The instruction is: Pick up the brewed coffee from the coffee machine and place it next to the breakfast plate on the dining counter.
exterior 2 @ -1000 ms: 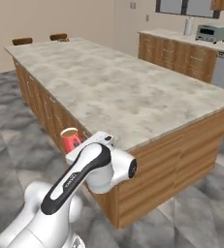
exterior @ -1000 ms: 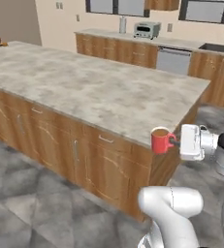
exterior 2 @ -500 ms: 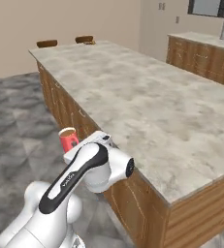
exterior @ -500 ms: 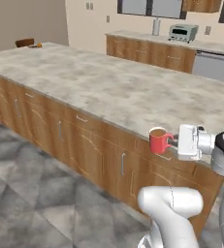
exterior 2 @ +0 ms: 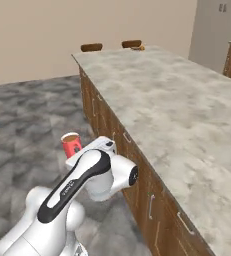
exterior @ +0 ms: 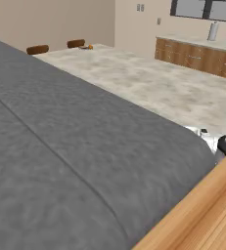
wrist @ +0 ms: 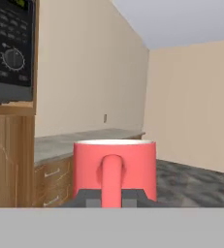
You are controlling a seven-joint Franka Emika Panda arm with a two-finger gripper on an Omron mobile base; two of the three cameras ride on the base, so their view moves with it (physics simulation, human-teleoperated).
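Holding red mug [wrist: 114,169] upright by handle, gripper [wrist: 111,197] clamped, coffee inside

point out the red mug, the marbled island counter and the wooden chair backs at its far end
small red coffee mug [wrist: 114,170]: hand view, on its handle and front wall.
long beige-grey marbled stone dining counter [exterior 2: 172,100]: right base view, bare middle of the top.
brown wooden chair backs [exterior 2: 91,47]: right base view, on the left one's top rail.

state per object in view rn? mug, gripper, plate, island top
red mug: upright, held by its handle, off any counter, beside the island.
gripper: shut on the mug handle.
breakfast plate: at the island's far end, too small to read.
dining counter: mug not yet on it.
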